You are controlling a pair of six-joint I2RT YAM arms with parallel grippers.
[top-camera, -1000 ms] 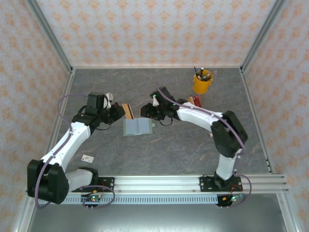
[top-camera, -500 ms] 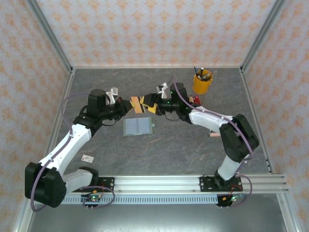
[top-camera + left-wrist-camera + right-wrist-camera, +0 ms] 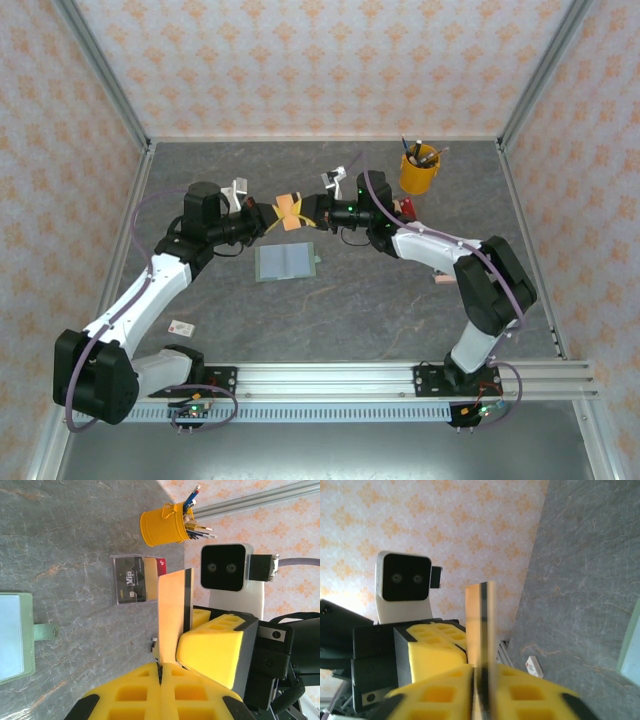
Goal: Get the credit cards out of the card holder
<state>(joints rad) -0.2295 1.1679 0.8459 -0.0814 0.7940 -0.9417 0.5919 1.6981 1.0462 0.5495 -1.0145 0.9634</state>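
Note:
An orange credit card [image 3: 290, 210] with a dark stripe hangs in the air above the table's middle, between both grippers. My left gripper [image 3: 272, 216] is shut on one end of it, the card [image 3: 172, 607] rising from its closed yellow fingertips [image 3: 161, 669]. My right gripper [image 3: 308, 212] is shut on the card's other end; there the card [image 3: 479, 620] stands edge-on above its closed fingertips [image 3: 481, 677]. The mint-green card holder [image 3: 286, 262] lies open and flat on the table just in front of the grippers. It also lies at the view's left edge [image 3: 15, 635].
A yellow pen cup [image 3: 419, 170] stands at the back right, with a clear rack [image 3: 136, 579] of red and dark cards beside it. A small white card [image 3: 181, 327] with a red mark lies front left. A small pale object [image 3: 440, 281] lies right of the holder.
Both grippers lifted away from the card holder and met above the table. The right gripper opened, then shut on the orange card that the left gripper holds.

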